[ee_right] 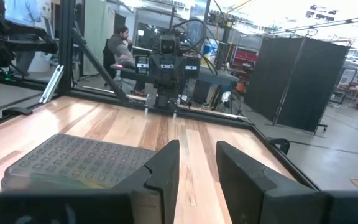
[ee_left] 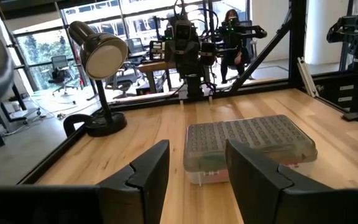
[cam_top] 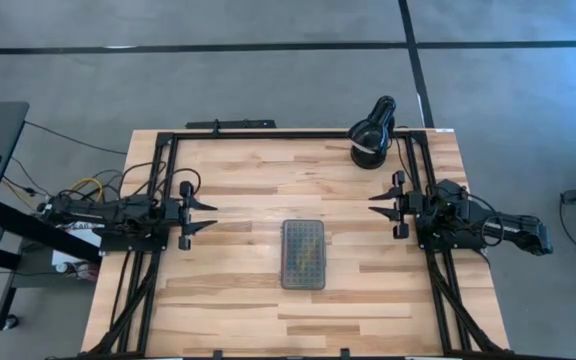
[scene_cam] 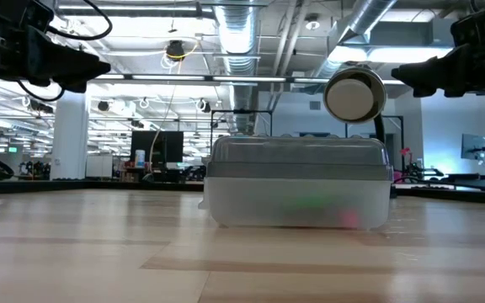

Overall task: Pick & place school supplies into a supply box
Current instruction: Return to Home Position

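Observation:
The supply box (cam_top: 303,254) lies on its base in the middle of the table, its dotted greyish lid shut; it also shows in the low view (scene_cam: 298,183), the left wrist view (ee_left: 248,148) and the right wrist view (ee_right: 79,163). Through its clear wall green and pink supplies (scene_cam: 327,210) show dimly; no pens lie loose on the table. My left gripper (cam_top: 204,216) hovers open at the table's left side, well clear of the box. My right gripper (cam_top: 381,204) hovers open at the right side, also clear of it.
A black round lamp (cam_top: 372,132) stands on its base at the table's far right corner, just beyond my right arm. A black frame (cam_top: 268,133) runs along the table's edges. People sit and stand in the room beyond the table (ee_right: 118,46).

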{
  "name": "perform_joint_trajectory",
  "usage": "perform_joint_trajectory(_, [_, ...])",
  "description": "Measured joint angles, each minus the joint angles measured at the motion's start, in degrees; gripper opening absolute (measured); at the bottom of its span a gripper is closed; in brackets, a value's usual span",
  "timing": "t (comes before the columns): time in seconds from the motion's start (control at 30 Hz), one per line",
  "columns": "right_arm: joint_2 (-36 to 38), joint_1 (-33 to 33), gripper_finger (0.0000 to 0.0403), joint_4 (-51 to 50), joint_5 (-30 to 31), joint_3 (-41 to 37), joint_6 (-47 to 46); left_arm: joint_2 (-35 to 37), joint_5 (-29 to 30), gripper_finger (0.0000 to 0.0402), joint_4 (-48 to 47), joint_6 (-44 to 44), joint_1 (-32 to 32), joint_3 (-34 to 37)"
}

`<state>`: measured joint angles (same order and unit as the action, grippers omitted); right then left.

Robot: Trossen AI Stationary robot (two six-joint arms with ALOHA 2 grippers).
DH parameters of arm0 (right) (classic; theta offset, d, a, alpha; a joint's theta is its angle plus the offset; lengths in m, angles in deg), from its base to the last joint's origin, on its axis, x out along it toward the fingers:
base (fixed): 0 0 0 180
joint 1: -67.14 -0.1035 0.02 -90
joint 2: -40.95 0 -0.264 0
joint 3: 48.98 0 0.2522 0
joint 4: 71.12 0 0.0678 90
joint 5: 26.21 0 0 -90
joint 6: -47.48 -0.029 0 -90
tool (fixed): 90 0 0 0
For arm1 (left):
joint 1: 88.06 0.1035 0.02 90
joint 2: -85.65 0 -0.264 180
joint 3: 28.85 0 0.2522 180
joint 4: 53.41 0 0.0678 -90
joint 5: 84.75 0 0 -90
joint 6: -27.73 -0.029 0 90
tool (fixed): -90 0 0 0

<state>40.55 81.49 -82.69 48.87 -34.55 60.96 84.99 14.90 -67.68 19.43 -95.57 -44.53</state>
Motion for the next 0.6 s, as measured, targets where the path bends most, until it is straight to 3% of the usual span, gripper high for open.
perform_joint_trajectory(0.43, [0.0, 0.0, 0.0102, 0.0, 0.0, 0.0, 0.0, 0.0, 0.0, 0.0153, 1.5, 0.4, 0.0, 0.1])
perform_joint_trajectory(0.6, [0.0, 0.0, 0.0102, 0.0, 0.0, 0.0, 0.0, -0.1, 7.2, 0.0153, 0.7, 6.8, 0.2, 0.0])
